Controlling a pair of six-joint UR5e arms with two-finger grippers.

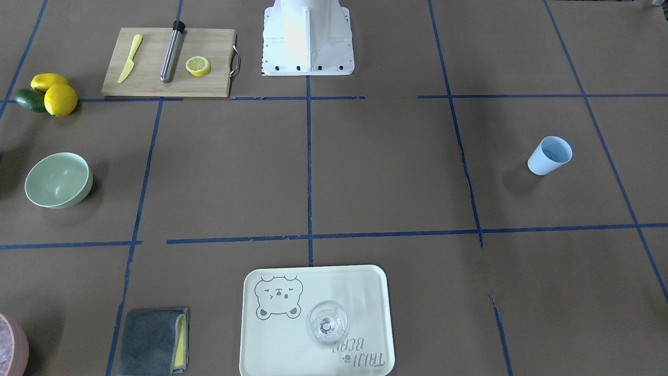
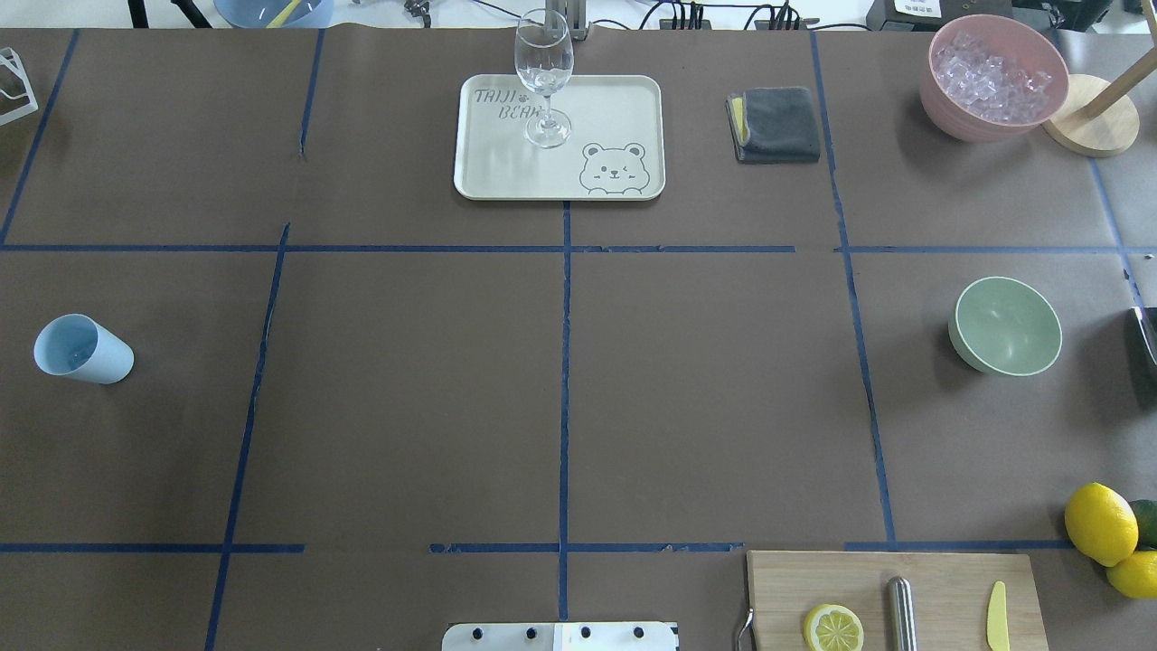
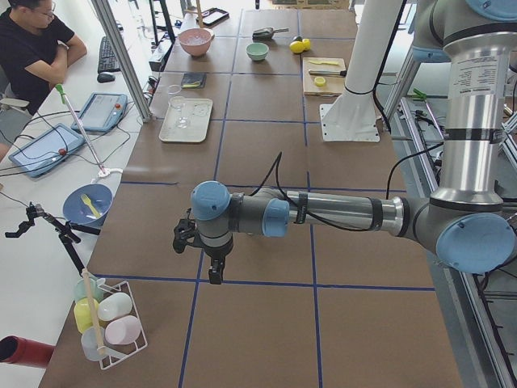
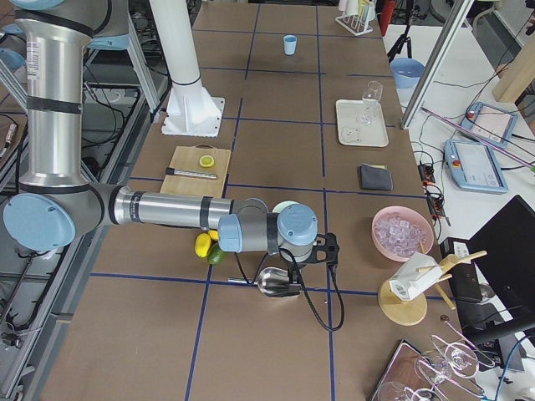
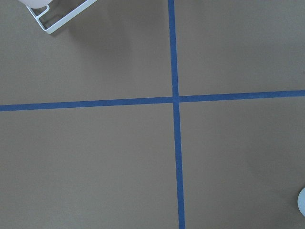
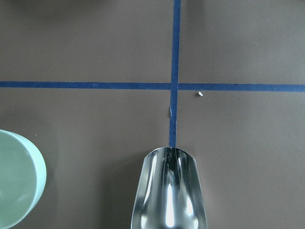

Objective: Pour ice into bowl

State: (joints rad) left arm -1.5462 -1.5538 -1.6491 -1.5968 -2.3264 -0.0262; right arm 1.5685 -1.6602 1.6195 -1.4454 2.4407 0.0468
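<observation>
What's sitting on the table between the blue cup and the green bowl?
Nothing stands there. In the overhead view, the stretch from the blue cup to the green bowl is bare brown table, crossed only by blue tape lines.

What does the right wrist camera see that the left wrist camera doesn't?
Only the right wrist view shows a shiny metal scoop and the edge of the mint-green bowl. Only the left wrist view shows a corner of a white wire rack and a pale sliver at its lower right edge. Both show the brown table crossed by blue tape lines.
</observation>
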